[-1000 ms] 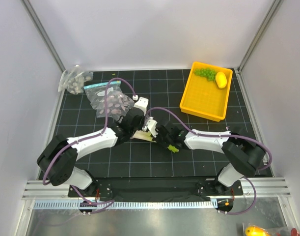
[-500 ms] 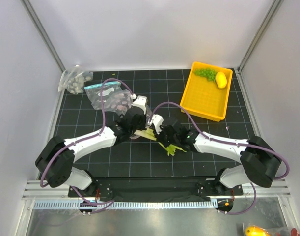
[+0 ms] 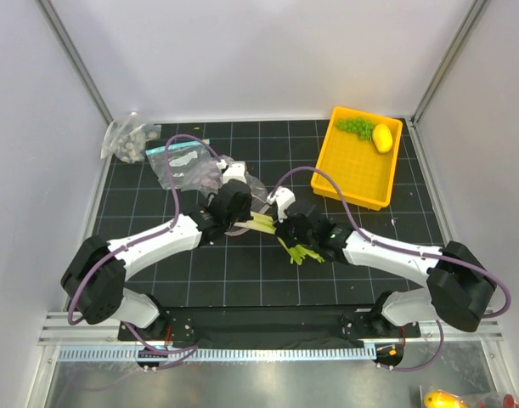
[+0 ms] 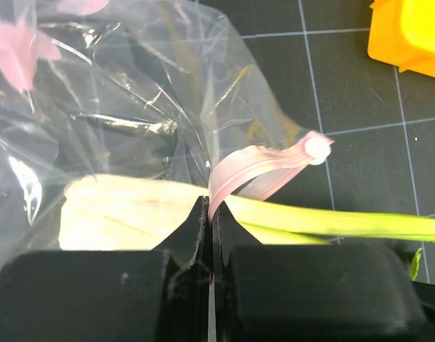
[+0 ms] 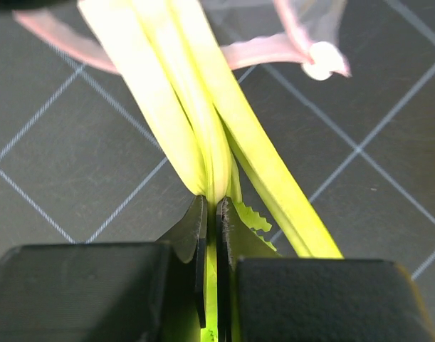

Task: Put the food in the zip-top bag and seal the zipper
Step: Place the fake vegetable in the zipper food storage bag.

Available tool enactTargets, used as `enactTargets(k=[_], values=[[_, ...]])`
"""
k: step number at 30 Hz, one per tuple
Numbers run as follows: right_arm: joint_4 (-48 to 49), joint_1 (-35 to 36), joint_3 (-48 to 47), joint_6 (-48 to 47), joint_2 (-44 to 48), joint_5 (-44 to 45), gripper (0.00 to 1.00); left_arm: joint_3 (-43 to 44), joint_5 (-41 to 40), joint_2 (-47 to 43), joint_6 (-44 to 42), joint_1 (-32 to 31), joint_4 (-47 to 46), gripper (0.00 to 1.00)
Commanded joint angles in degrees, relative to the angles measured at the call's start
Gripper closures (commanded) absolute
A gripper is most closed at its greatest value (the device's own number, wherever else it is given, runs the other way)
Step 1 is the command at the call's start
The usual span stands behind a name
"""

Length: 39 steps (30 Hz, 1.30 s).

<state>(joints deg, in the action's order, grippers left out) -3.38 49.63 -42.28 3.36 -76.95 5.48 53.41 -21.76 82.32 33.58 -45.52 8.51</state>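
Note:
The leek (image 3: 262,225) lies mid-table. Its white end (image 4: 124,210) shows behind the clear film of the zip-top bag (image 4: 132,107), and its green leaves (image 3: 301,253) point toward the front right. My left gripper (image 3: 235,221) is shut on the bag's pink zipper strip (image 4: 253,167) at its mouth, just above the leek. My right gripper (image 3: 286,238) is shut on the leek's green leaves (image 5: 181,92). The pink strip (image 5: 267,51) lies just beyond them. The lemon (image 3: 382,136) and grapes (image 3: 354,126) lie in the yellow tray.
The yellow tray (image 3: 352,174) stands at the back right, and its corner shows in the left wrist view (image 4: 409,32). A clear bag with a light-blue strip (image 3: 184,161) lies behind the left gripper. A small bunched dotted bag (image 3: 127,140) sits in the back left corner.
The right gripper has shifted slightly toward the back of the table. The right arm has risen, lifting the leek's leaves. The bags have hardly moved.

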Motion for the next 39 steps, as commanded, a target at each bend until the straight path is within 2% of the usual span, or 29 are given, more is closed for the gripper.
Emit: enactTargets(k=[1, 15, 20, 27, 32, 39], values=[[4.70, -1.11, 0.53, 3.06, 4.08, 3.75, 0.99, 1.87, -2.58, -2.34, 3.68, -0.19, 1.77, 1.00], [4.96, -3.13, 1.50, 7.45, 6.89, 5.51, 0.99, 3.19, -0.74, -2.43, 9.48, -0.10, 3.70, 0.99], [6.01, -3.31, 1.68, 8.94, 7.34, 3.50, 0.99, 2.32, 2.50, -2.96, 11.59, -0.19, 1.60, 1.00], [7.77, -3.22, 1.41, 9.74, 5.14, -0.29, 0.99, 0.21, 12.17, -2.17, 15.19, -0.19, -6.13, 1.00], [7.77, -3.22, 1.33, 9.65, 4.79, -0.38, 0.99, -0.23, 23.32, -2.17, 15.81, -0.19, -10.53, 0.99], [7.07, -3.22, 1.06, 9.83, 3.74, 0.42, 0.99, -3.21, 27.47, -6.64, 15.99, 0.34, -15.54, 1.00]])
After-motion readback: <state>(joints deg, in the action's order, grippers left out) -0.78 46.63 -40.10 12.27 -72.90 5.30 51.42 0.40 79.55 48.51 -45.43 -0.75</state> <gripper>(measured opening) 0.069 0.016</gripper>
